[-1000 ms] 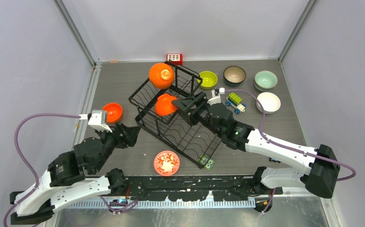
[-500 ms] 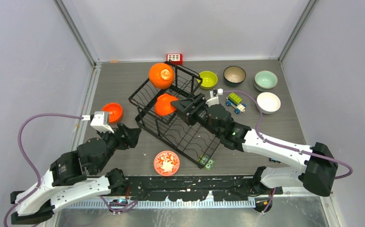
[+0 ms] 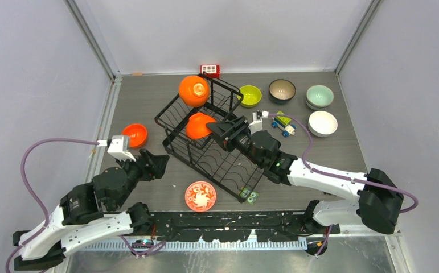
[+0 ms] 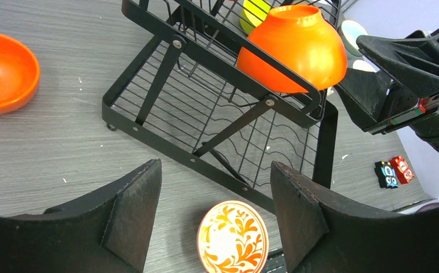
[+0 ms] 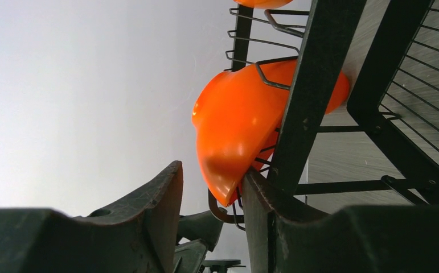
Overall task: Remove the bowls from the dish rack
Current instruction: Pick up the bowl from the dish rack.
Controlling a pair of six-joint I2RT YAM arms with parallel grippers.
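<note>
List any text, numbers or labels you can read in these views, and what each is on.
No readable text in any view.
Small dark and red toy blocks beside the black wire dish rack: printed marks, too blurred to read.
White bowl with red floral pattern: ornament only.

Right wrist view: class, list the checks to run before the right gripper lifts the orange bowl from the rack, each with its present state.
1. Right gripper straddles rim of lower orange bowl: ok.
2. Both fingers touching the rim: not ok, gap on one side.
3. Dish rack wires clear of that bowl: not ok, one crosses it.
4. Left gripper open, empty, off the rack: ok.
5. Upper orange bowl steady: cannot tell.
</note>
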